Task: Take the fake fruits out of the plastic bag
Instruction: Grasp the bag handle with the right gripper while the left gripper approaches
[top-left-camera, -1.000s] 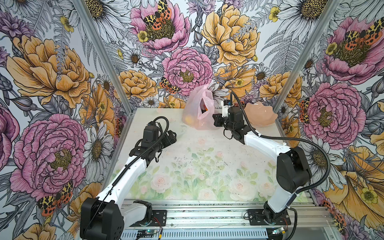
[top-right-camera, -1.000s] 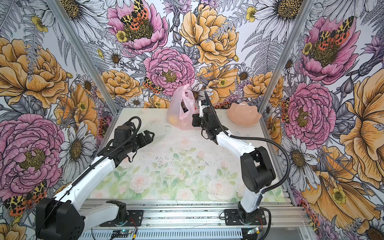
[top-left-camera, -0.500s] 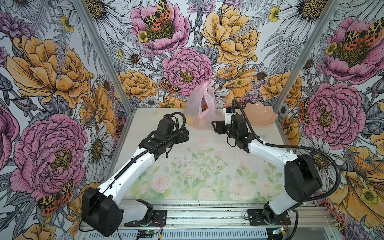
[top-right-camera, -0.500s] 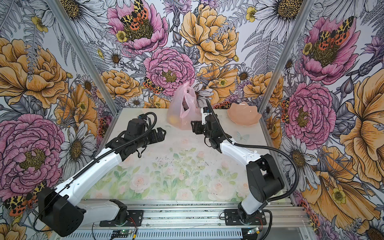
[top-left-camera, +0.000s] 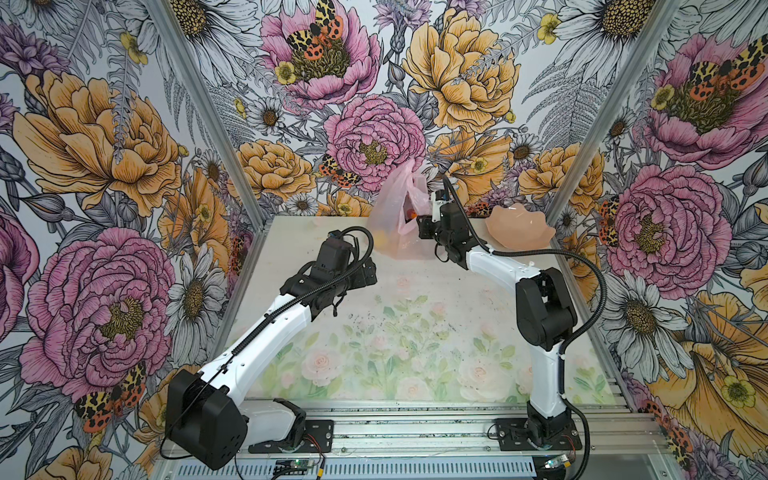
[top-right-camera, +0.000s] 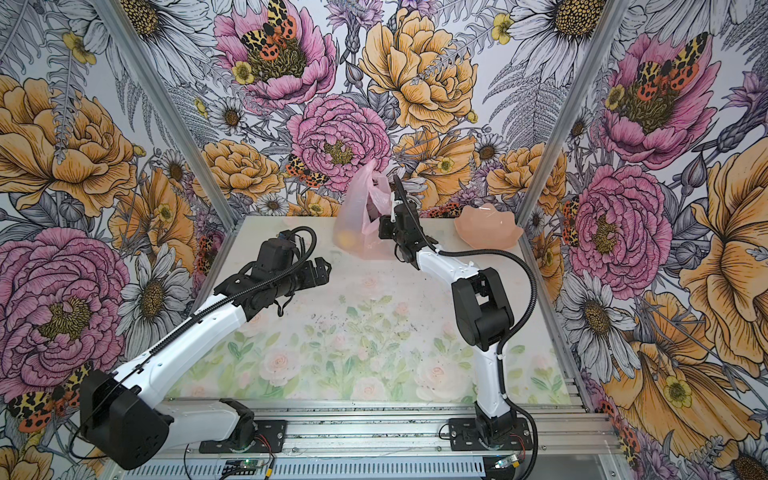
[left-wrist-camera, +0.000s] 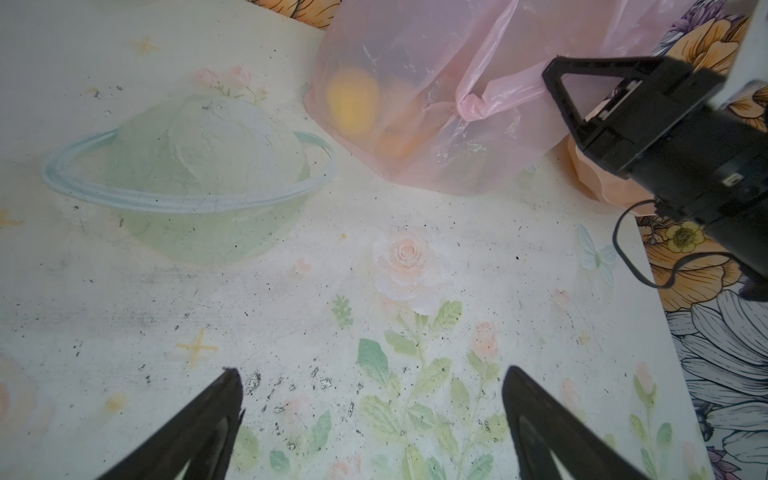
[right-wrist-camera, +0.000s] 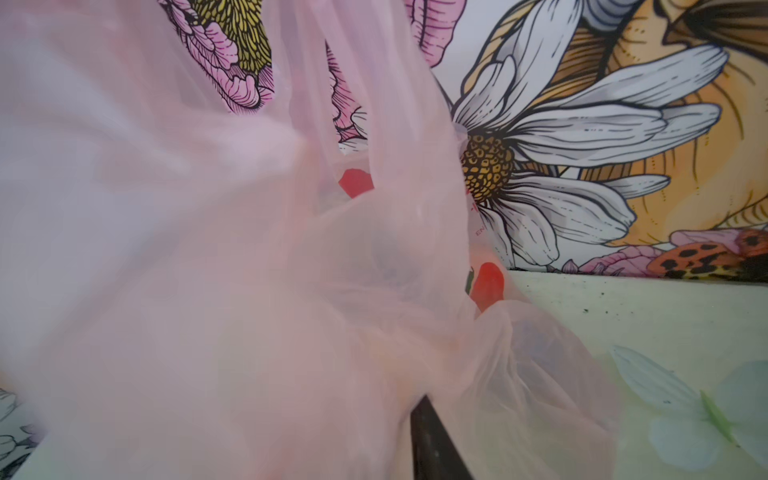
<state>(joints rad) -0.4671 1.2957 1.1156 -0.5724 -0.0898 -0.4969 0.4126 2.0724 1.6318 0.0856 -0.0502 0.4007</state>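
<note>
The plastic bag (top-left-camera: 397, 220) (top-right-camera: 361, 220), thin pale pink, stands at the back of the table. Through its film the left wrist view shows fake fruits: a yellow one (left-wrist-camera: 353, 104) and an orange one (left-wrist-camera: 395, 141); others are hidden. My right gripper (top-left-camera: 422, 226) (top-right-camera: 384, 228) is at the bag's right side. In the right wrist view one dark finger (right-wrist-camera: 432, 440) shows, the film (right-wrist-camera: 249, 291) gathers at its tip and covers the other finger. My left gripper (left-wrist-camera: 372, 382) (top-left-camera: 368, 270) hangs open over bare table, short of the bag.
A peach petal-edged bowl (top-left-camera: 519, 228) (top-right-camera: 488, 228) sits at the back right, beside the right arm. The flowered back wall stands close behind the bag. The table mat (top-left-camera: 415, 332) carries printed roses and a printed planet (left-wrist-camera: 187, 174).
My left arm has reached forward and right towards the bag, jaws still wide. My right gripper dipped away from the bag, then came back up against its right side.
</note>
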